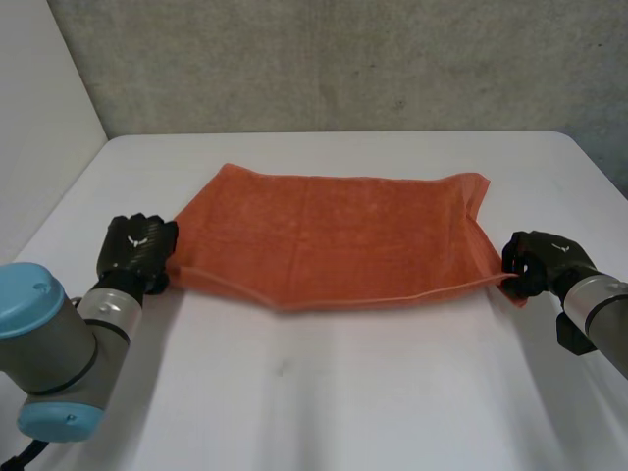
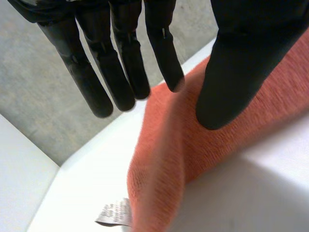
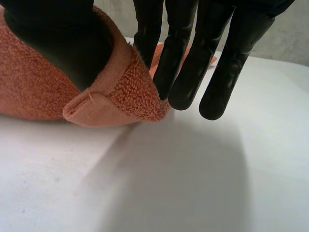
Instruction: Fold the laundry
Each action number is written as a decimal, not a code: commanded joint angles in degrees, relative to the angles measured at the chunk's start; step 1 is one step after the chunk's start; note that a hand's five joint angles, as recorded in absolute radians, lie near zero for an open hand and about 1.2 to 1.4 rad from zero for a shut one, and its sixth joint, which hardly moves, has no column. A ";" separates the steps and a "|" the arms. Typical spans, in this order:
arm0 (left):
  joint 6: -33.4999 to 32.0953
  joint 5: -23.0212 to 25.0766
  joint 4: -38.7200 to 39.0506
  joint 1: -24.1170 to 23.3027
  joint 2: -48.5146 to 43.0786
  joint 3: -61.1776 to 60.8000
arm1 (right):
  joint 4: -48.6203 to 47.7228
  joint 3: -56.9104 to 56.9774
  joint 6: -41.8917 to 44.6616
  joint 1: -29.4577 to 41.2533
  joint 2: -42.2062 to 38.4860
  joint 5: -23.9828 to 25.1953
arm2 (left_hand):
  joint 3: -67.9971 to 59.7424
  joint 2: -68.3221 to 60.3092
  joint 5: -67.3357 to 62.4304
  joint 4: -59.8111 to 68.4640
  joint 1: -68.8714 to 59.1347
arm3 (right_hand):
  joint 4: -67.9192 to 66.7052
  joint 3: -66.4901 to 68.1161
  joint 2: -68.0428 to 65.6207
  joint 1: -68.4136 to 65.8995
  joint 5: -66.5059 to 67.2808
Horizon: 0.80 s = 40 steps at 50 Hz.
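Note:
An orange towel (image 1: 334, 231) lies spread across the white table (image 1: 343, 392), its long sides running left to right. My left hand (image 1: 137, 250) is at its near left corner. In the left wrist view the thumb (image 2: 241, 58) lies over the towel (image 2: 164, 159) and the straight fingers (image 2: 125, 72) stand behind its edge, pinching it. My right hand (image 1: 545, 257) is at the near right corner. There the thumb (image 3: 58, 34) presses the hemmed corner of the towel (image 3: 34, 87) against the straight fingers (image 3: 183, 63). The near edge sags to the table between the hands.
A white label (image 2: 113, 212) hangs at the towel's corner below my left hand. A grey wall (image 1: 343, 59) rises behind the table's far edge. Bare tabletop lies in front of the towel and on both sides.

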<state>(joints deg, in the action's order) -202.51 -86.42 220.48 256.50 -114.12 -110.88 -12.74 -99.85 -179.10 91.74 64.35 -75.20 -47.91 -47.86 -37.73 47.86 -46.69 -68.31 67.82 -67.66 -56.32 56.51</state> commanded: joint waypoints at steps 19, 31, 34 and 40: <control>0.19 1.69 -10.86 1.89 -4.71 3.65 | -0.80 -0.08 9.03 -1.66 3.41 -0.47 | 15.66 15.61 15.49 -15.61 14.44 | -11.69 12.18 -12.34 -23.68 13.49; 0.10 1.78 -9.98 2.78 -4.97 3.91 | -0.80 -0.08 9.11 -1.48 3.41 -0.38 | -25.80 -25.86 -25.98 25.86 -27.03 | -11.69 12.18 -12.34 -23.68 13.49; 0.10 1.78 -9.81 2.78 -5.06 4.00 | -0.80 -0.26 9.11 -1.39 3.50 -0.30 | -32.09 -32.14 -32.26 32.14 -33.31 | -11.69 12.18 -12.34 -23.68 13.49; -0.52 1.69 -9.19 2.86 -5.06 3.83 | -0.71 0.01 9.38 -1.39 4.02 -0.38 | -32.09 -32.14 -32.27 32.14 -33.31 | -11.69 12.18 -12.34 -23.68 13.49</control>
<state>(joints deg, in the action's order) -202.45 -84.63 210.60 259.31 -119.14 -106.89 -13.52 -99.95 -170.00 90.25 67.82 -75.57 -66.62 -66.70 -56.04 66.68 -65.37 -68.31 67.82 -67.66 -56.32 56.53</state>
